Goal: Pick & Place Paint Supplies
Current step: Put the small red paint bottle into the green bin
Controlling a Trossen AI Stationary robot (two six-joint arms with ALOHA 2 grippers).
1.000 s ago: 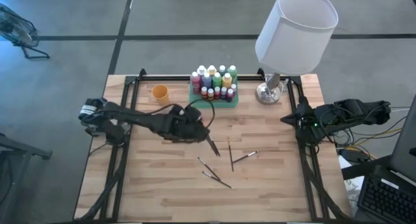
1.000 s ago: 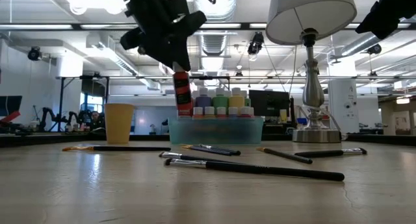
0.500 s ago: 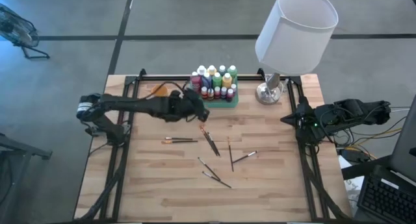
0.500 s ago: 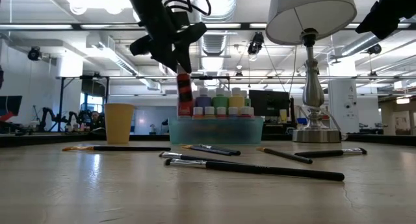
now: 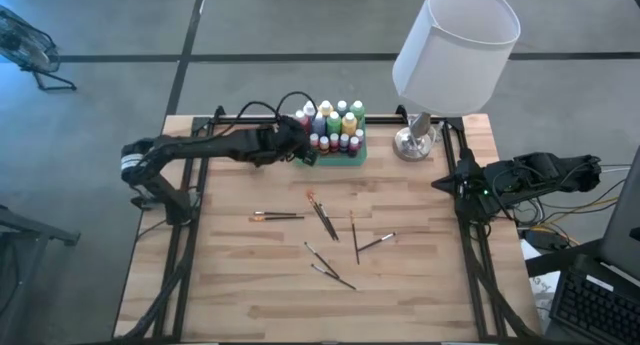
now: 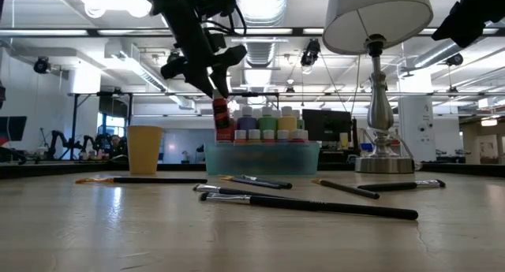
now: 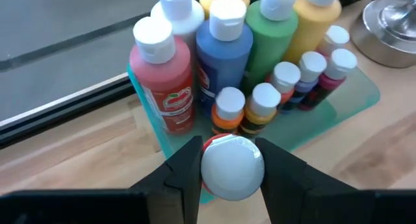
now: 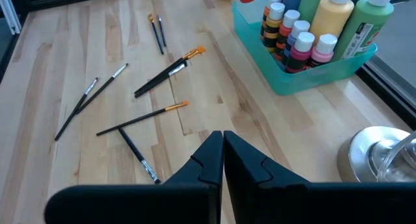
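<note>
Right at the near-left corner of the green tray (image 5: pixel 347 157), the left gripper (image 7: pixel 232 169) has its jaws pinching a small red paint bottle (image 6: pixel 221 121) by the neck, just under its white cap (image 7: pixel 232 167). Low view shows the bottle hanging upright, clear of the desk (image 5: pixel 420 285), w/ its bottom about level w/ the tray's top edge. Can't tell if it's over the tray or just beside it tbh.

Inside the tray: big bottles in the back rows, red (image 7: pixel 164 78), blue (image 7: pixel 225 50), green (image 7: pixel 275 33), yellow (image 7: pixel 313 26). Small bottles sit in the row nearest the gripper, an orange one (image 7: pixel 228 111) and a few darker ones next to it. All upright, packed touching.

Towards the front of the desk from the tray, the paintbrushes are lying loose: one w/ an orange tip (image 5: pixel 320 214) closest to the tray, two lying crosswise (image 5: pixel 277 216) to the left of it, another couple (image 5: pixel 357 236) to the right of it, and two more (image 5: pixel 332 275) further out from the tray. None touching the tray.

Orange cup (image 6: pixel 144 149) stands left of the tray. Lamp (image 5: pixel 455 47) is on the tray's right side, base just beside it.

Right gripper (image 8: pixel 223 146) is parked well right of the tray at the desk edge, jaws pressed together, nothing in them.
</note>
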